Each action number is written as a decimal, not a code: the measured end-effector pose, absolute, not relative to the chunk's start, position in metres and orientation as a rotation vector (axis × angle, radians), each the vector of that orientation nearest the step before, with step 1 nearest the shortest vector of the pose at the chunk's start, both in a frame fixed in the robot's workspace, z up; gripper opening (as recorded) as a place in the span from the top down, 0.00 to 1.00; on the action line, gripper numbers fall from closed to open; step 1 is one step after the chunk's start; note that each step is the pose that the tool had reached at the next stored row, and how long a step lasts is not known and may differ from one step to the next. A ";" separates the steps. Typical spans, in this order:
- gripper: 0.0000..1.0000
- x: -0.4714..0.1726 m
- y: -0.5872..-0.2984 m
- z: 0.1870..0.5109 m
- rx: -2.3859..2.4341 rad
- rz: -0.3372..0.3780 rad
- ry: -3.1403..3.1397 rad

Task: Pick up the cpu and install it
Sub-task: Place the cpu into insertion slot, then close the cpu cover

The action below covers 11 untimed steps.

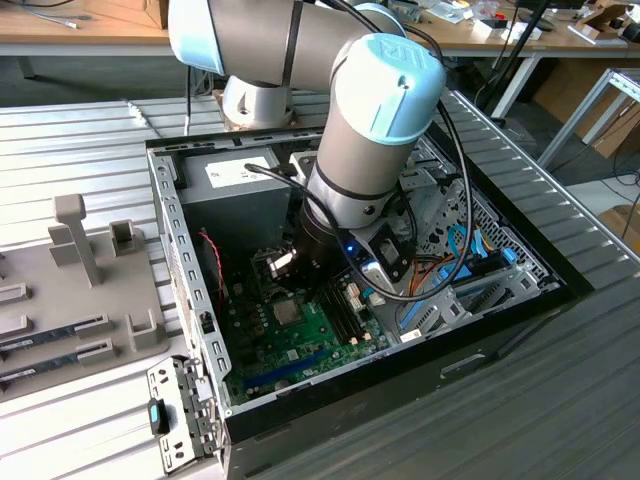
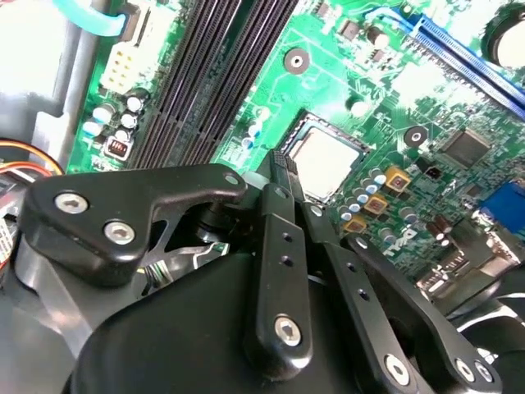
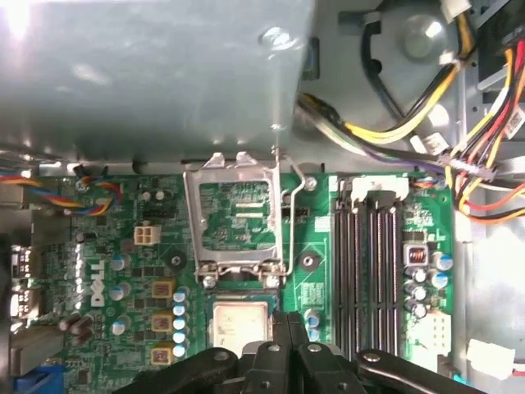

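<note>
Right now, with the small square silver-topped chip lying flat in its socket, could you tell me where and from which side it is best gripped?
Probably by two opposite thin edges of the small square silver-topped cpu, coming straight down from above. It lies flat in the socket, its smooth top offers no handle, and the hinged metal frame is swung open.

Claw (image 3: 289,324) closed, arm (image 1: 370,130) low.

Your exterior view looks down at an angle, from farther off, into the open computer case (image 1: 420,390). Both wrist views sit close above the motherboard (image 2: 369,74) (image 3: 123,246), facing down past the gripper (image 2: 283,164) (image 3: 285,324). Both show the memory slots (image 2: 221,66) (image 3: 369,263).
</note>
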<state>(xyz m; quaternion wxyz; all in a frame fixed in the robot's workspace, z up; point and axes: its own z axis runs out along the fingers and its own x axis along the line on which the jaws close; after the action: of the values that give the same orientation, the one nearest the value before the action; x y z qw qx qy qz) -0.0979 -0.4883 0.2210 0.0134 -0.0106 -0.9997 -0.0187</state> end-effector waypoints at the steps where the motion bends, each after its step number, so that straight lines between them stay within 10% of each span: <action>1: 0.89 -0.098 -0.488 0.221 -0.033 -0.058 -3.114; 11: 0.89 -0.098 -0.488 0.221 -0.033 -0.058 -3.114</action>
<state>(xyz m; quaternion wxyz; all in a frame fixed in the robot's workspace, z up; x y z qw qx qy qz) -0.0978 -0.4883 0.2210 0.0135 -0.0106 -0.9997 -0.0187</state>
